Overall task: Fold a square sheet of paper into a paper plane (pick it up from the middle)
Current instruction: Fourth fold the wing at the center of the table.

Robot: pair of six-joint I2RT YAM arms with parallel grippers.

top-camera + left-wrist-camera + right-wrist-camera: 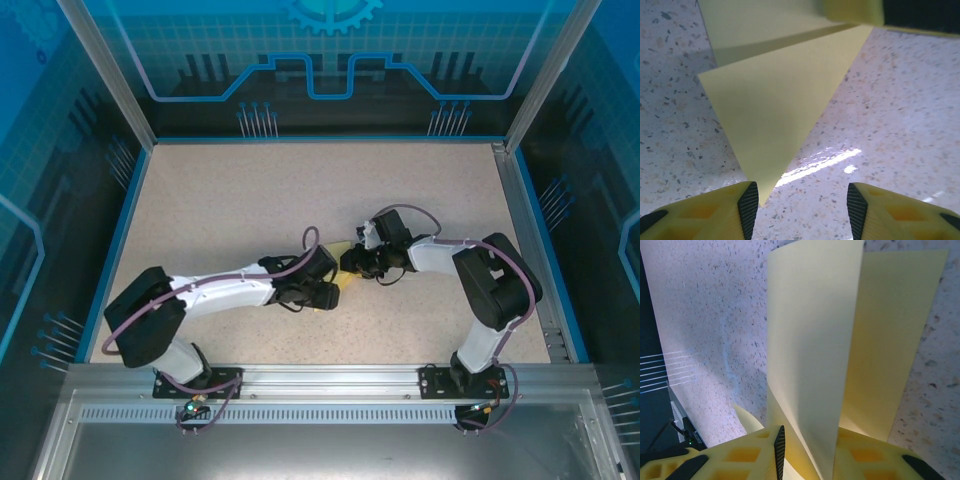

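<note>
Looking down at a wide speckled beige stone-look tabletop, edged in blue and boxed in by glowing blue panel walls.

Next down in size, two white-and-black robot arms. Left arm stretched low from the near-left side toward the middle. Right arm elbowed in from the near-right. Both meeting head-on around the centre of the tabletop, a touch toward the near side.

Then the pale-yellow folded sheet of thin paper, sandwiched right between the two wrists. Mostly hidden from above, just a few yellow slivers peeking out. From the left wrist view, laid out as a long flat triangle with a crease and another layer further up, pointing back at the camera, narrow tip ending just beside the left-hand pad. From the right wrist view, standing up as two tall flaps splayed apart in a V.

Smallest bits last. Left end effector: chunky yellow fingers with black ribbed pads, parted pretty wide, gripping nothing, bare tabletop showing in the gap. Right end effector: same yellow fingers, part open, loose around the bottom edge of the paper, flaps rising straight out of the gap. No telling the number of layers sitting in that gap.
</note>
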